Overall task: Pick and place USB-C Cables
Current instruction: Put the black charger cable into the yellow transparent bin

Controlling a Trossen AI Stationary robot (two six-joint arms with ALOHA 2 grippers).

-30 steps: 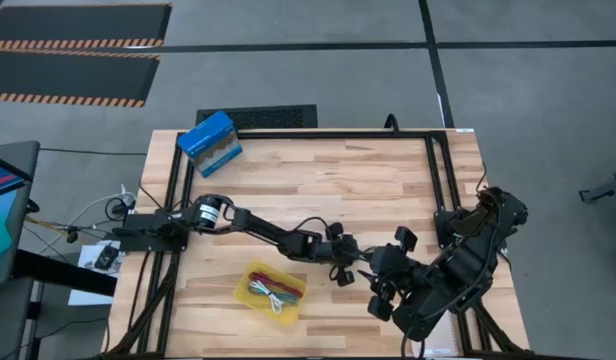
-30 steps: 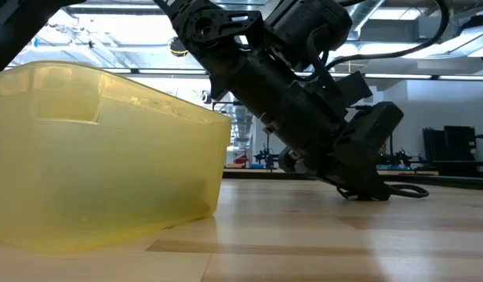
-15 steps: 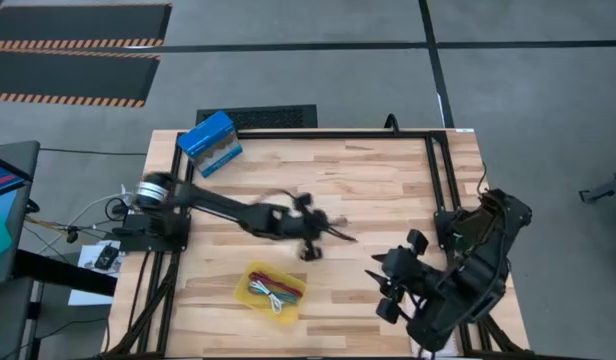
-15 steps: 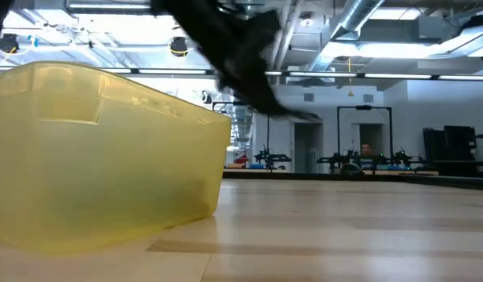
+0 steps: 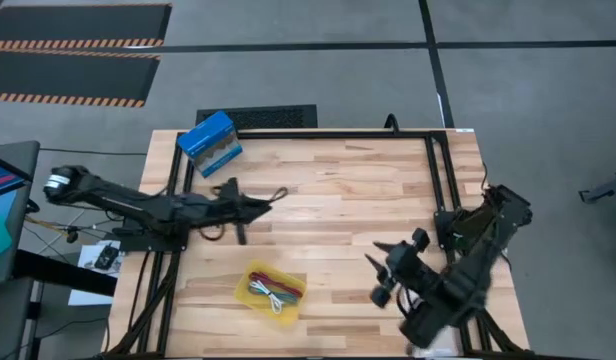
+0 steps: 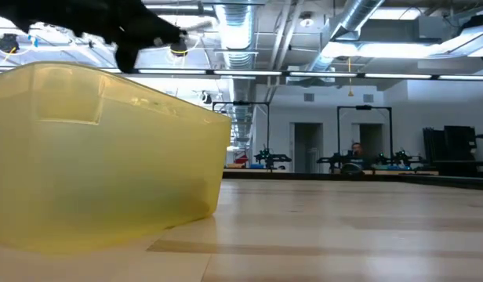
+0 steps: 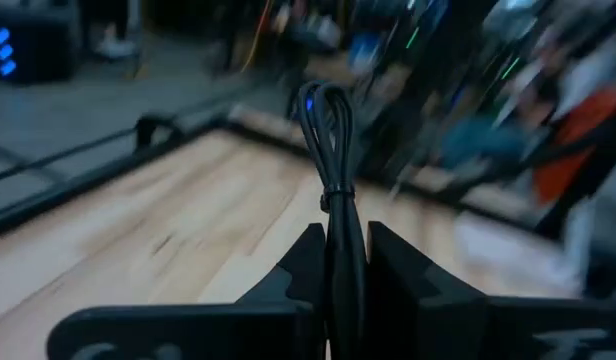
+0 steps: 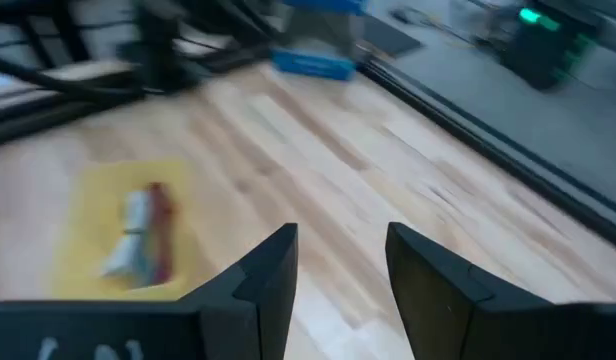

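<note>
Left tool (image 5: 260,205) clamps black cable (image 7: 329,150); yellow tray (image 5: 244,287) holds three cables (image 5: 273,292)

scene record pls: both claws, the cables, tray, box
left claw: shut on black cable, up over the table's left part, above the tray in the high view
right claw: open, holding nothing, at the table's right near corner
tray: yellow, near edge of the table, left of centre
cables in tray: red, green and white ones show
blue box: far left corner of the table
</note>
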